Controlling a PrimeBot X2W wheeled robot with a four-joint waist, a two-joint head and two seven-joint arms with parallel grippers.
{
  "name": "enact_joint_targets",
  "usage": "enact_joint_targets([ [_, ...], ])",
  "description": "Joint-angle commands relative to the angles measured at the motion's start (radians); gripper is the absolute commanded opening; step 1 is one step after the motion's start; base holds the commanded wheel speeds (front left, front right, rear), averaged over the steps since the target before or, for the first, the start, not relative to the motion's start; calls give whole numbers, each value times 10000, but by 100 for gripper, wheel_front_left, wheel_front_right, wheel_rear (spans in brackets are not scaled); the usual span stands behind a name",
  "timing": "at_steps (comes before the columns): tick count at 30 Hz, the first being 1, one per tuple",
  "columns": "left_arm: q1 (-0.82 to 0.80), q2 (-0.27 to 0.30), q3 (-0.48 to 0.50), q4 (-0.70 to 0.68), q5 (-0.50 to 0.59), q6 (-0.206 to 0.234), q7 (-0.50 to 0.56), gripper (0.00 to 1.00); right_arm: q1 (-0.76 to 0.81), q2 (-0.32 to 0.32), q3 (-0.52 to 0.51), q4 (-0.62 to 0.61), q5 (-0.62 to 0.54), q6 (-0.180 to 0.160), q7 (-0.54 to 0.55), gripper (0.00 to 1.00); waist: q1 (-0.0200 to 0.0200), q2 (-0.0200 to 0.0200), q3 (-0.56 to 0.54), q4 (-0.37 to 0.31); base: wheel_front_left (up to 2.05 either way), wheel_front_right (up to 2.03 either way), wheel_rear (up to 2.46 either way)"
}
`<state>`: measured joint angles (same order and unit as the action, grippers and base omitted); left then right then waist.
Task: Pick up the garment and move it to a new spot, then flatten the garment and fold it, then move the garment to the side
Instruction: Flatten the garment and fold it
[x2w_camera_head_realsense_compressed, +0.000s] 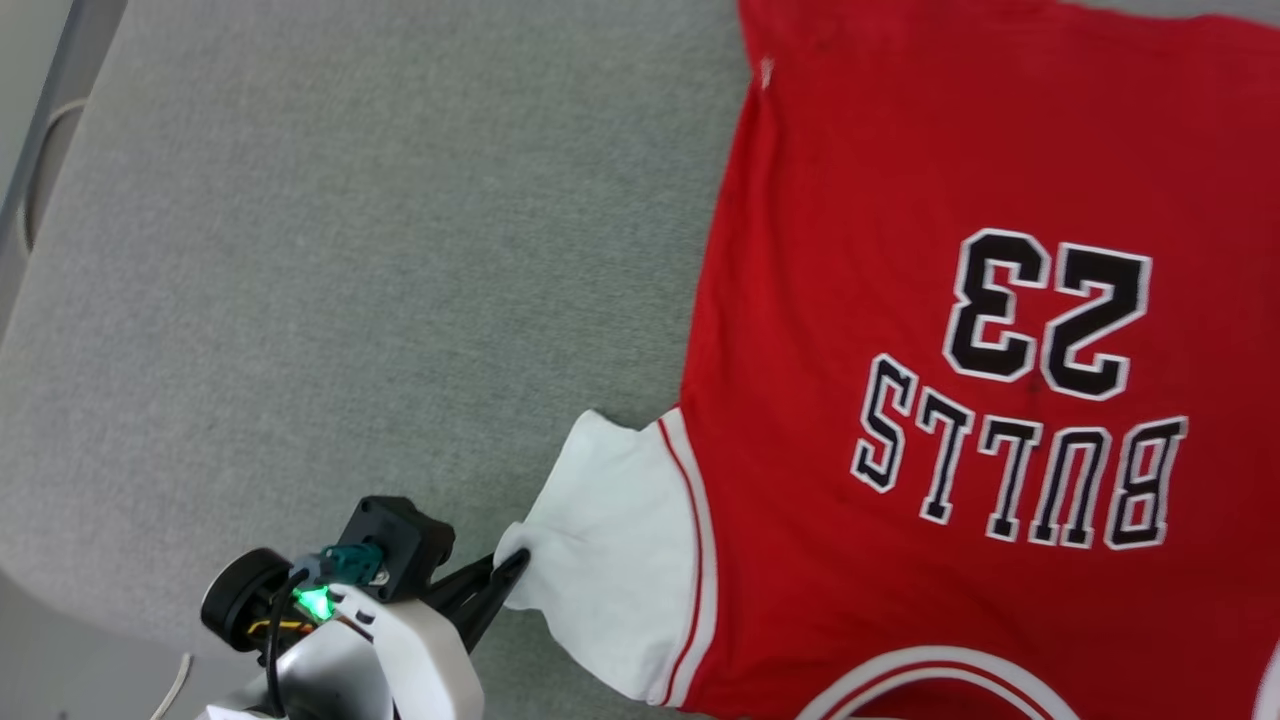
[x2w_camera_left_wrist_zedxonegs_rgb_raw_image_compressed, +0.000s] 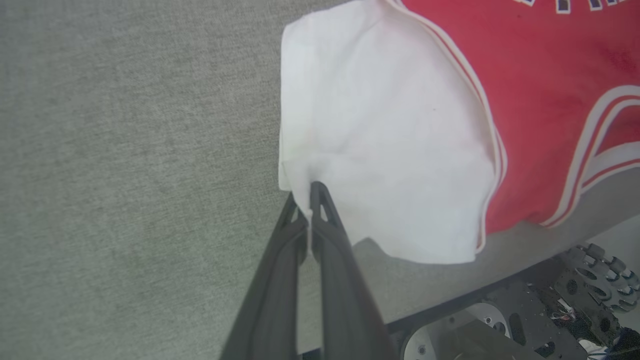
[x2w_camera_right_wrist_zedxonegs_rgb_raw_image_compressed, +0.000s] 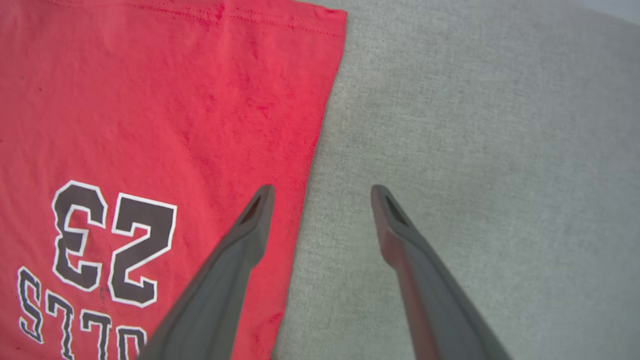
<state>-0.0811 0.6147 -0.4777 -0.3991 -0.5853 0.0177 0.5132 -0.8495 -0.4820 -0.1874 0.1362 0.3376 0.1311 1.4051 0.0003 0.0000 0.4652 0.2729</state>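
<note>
1. Left gripper (x2w_camera_left_wrist_zedxonegs_rgb_raw_image_compressed: 306, 200) pinches the white sleeve (x2w_camera_left_wrist_zedxonegs_rgb_raw_image_compressed: 390, 150) of a soft red jersey T-shirt (x2w_camera_head_realsense_compressed: 900, 300).
2. Shirt lies flat, lettering up, on a grey fabric tabletop (x2w_camera_head_realsense_compressed: 350, 250).
3. Right gripper (x2w_camera_right_wrist_zedxonegs_rgb_raw_image_compressed: 320, 192) gapes empty over the shirt's side edge (limp cloth; grab corners).

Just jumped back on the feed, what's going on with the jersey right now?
The red garment lies spread out, lettering up, on the grey surface. The left gripper is shut on the outer edge of its white sleeve. The right gripper is open and holds nothing, with one finger over the garment's side edge and the other over bare surface. No fold has been made yet.
</note>
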Motion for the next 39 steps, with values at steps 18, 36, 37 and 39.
enact_joint_targets([
  [18, -798, -711, -570, 376, 301, -352, -586, 0, -641, 231, -520, 2334, -2001, -6, 19, 100, -3, 0, 1377, 1719, 0, 0, 0],
  [36, -629, -506, -393, 860, 142, -159, -621, 0, 645, -291, 148, 2796, -1275, -8, -785, 0, -3, 0, -169, 800, 0, 0, 0],
  [37, -574, -476, -370, 885, 118, -128, -610, 0, 855, -286, 198, 2819, -1162, -8, -870, 0, -3, 0, -358, 687, 0, 0, 0],
  [39, -438, -441, -346, 931, 84, -61, -597, 0, 1337, -224, 269, 2806, -957, -8, -1010, 0, -3, 0, -730, 456, 0, 0, 0],
])
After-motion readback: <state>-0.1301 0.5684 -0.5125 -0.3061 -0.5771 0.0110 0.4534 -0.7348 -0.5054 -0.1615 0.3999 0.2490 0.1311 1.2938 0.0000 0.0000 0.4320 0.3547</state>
